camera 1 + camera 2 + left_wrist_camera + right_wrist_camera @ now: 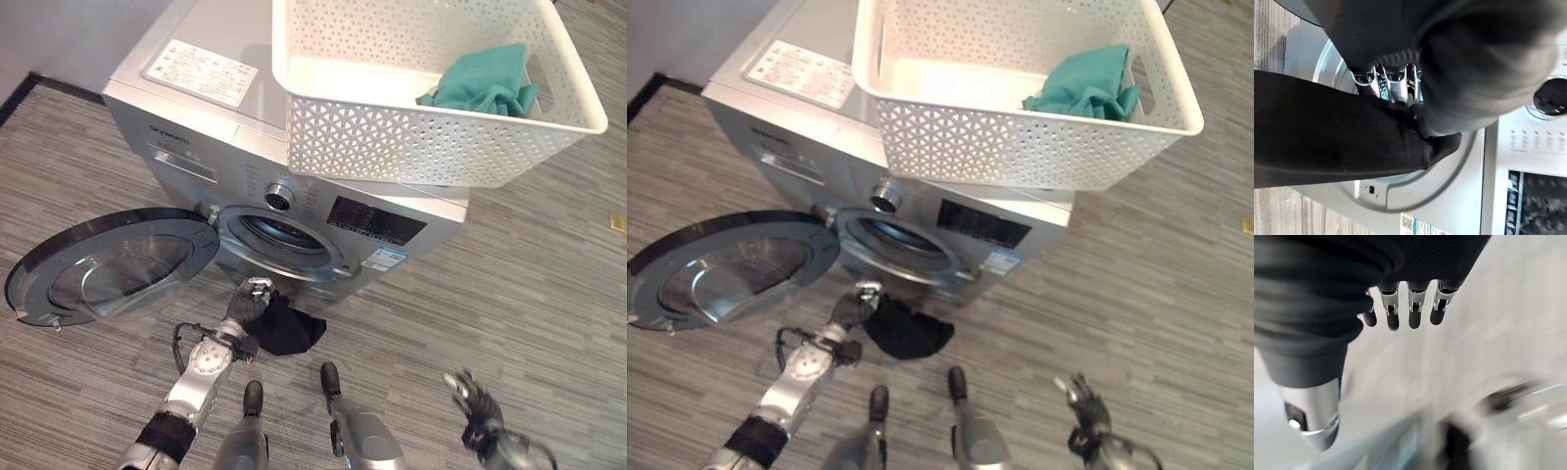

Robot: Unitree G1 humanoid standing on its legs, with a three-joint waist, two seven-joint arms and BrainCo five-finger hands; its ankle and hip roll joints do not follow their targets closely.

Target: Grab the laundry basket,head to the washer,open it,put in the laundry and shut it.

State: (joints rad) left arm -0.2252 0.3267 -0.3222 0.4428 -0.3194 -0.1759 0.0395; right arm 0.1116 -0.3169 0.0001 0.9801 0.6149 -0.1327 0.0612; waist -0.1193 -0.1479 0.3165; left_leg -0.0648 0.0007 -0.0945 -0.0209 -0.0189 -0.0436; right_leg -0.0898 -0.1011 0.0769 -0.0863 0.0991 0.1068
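The silver front-loading washer [201,113] stands with its round door [108,264] swung wide to the left and the drum opening [284,238] exposed. On its top sits the white perforated laundry basket [421,142] with a teal cloth [485,83] in its far right corner. My left hand [247,304] hangs just below the drum opening, shut on a black garment [289,328] that droops to the right of it. In the left wrist view the fingers [1396,85] curl into the black garment [1327,132] in front of the door ring. My right hand [477,403] is low at the right, fingers [1415,313] relaxed and holding nothing.
The open door takes up the floor space left of the washer. Grey striped carpet [529,294] spreads to the right and in front. A dark skirting edge [39,83] runs along the wall at the far left.
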